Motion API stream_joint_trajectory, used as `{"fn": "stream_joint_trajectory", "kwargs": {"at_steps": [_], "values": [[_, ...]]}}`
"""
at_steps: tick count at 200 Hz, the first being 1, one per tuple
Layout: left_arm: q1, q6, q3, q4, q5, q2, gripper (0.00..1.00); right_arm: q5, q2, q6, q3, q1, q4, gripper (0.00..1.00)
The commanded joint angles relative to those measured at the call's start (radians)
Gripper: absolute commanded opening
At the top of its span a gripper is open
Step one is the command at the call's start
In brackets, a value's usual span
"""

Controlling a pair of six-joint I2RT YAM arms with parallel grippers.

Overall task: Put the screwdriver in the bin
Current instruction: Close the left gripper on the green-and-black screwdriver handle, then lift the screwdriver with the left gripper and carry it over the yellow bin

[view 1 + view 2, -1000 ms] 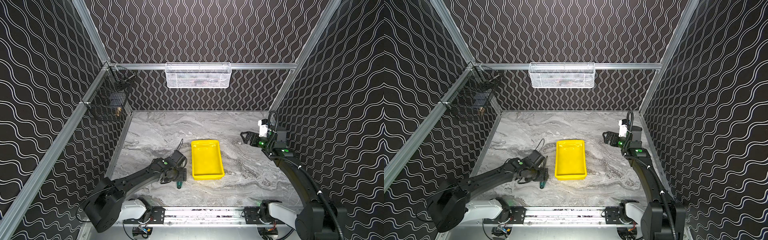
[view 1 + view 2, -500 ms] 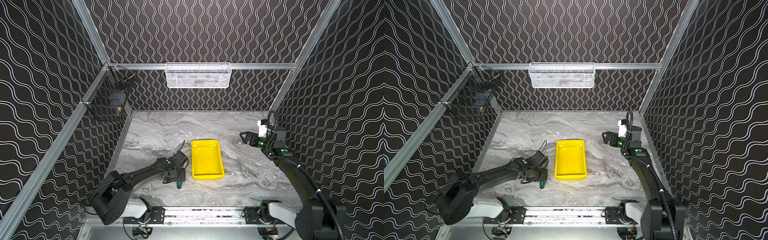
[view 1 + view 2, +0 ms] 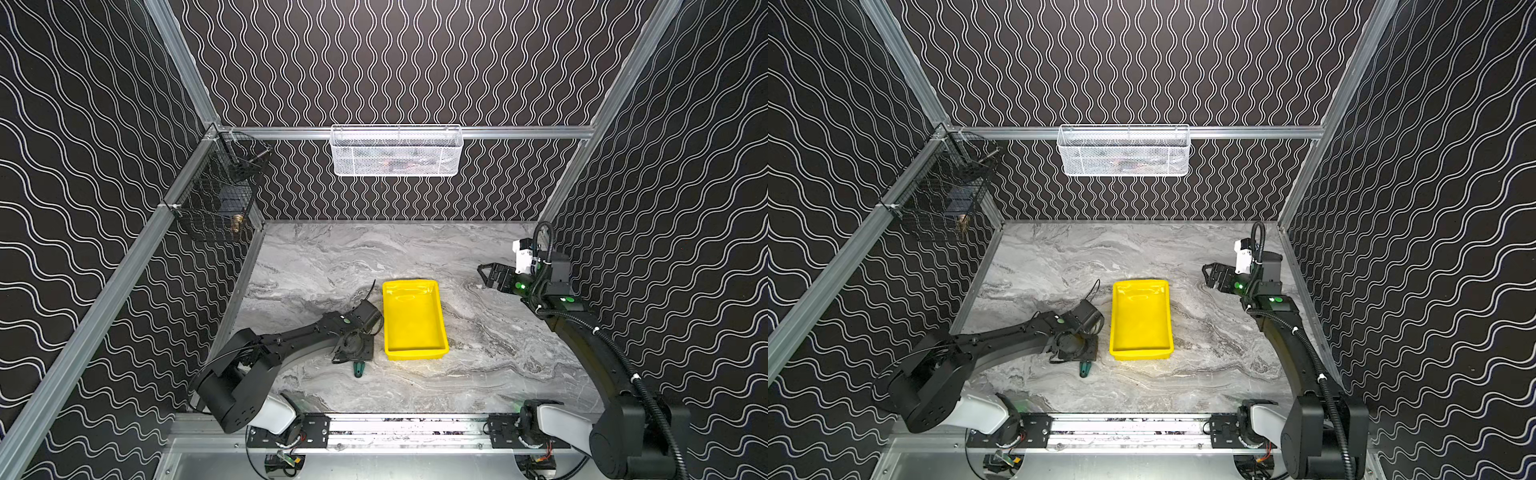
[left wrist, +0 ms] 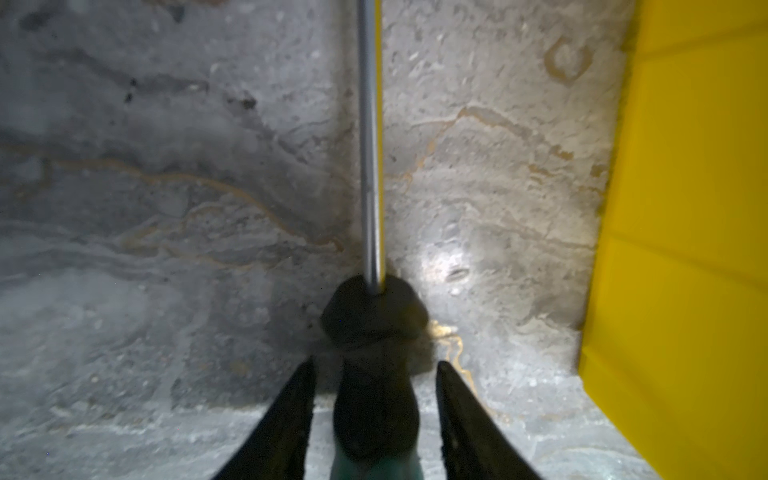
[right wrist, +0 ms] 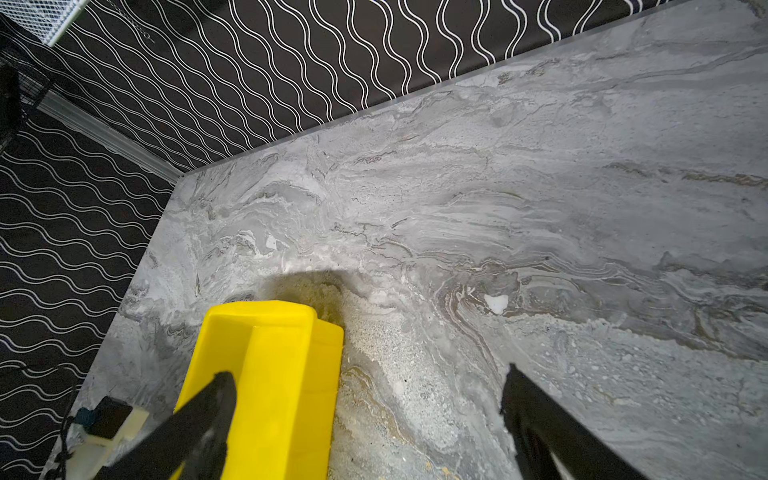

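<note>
The screwdriver [image 4: 372, 241] lies outside, just beside the bin [image 4: 685, 249] wall.

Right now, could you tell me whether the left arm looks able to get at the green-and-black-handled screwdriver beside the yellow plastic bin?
Probably yes: the left gripper straddles the handle of the screwdriver, a finger on each side with small gaps, and the bin stands clear alongside.

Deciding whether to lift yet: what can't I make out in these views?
Both top views: the left gripper covers the screwdriver except its green handle end.
Left wrist view: shaft tip cut off by the frame edge; handle blurred.
Both top views: white mesh basket contents too small, behind mesh.
</note>
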Motion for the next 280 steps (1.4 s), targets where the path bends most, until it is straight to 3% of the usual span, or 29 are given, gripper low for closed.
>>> {"fn": "stream_joint_trajectory", "kwargs": {"at_steps": [1,24,69,193,242,280], "values": [[-0.002,0.019,0.014,-0.012,-0.012,0.006,0.37,-0.017,-0.001,0.012,0.003,0.000,0.029,1.00],[-0.002,0.025,0.032,-0.043,-0.027,0.000,0.30,-0.020,0.003,0.010,0.008,0.000,0.019,1.00],[-0.003,0.040,0.053,-0.100,-0.055,-0.043,0.00,-0.029,0.008,0.016,0.007,0.000,0.030,1.00],[-0.003,0.053,0.118,-0.241,-0.106,-0.157,0.00,-0.035,0.007,0.021,0.011,0.000,0.033,1.00],[-0.003,0.103,0.276,-0.322,-0.107,-0.171,0.00,-0.041,0.003,0.021,0.011,0.000,0.034,1.00],[-0.015,0.173,0.456,-0.298,-0.061,-0.061,0.00,-0.050,0.005,0.026,0.013,0.000,0.038,1.00]]}}
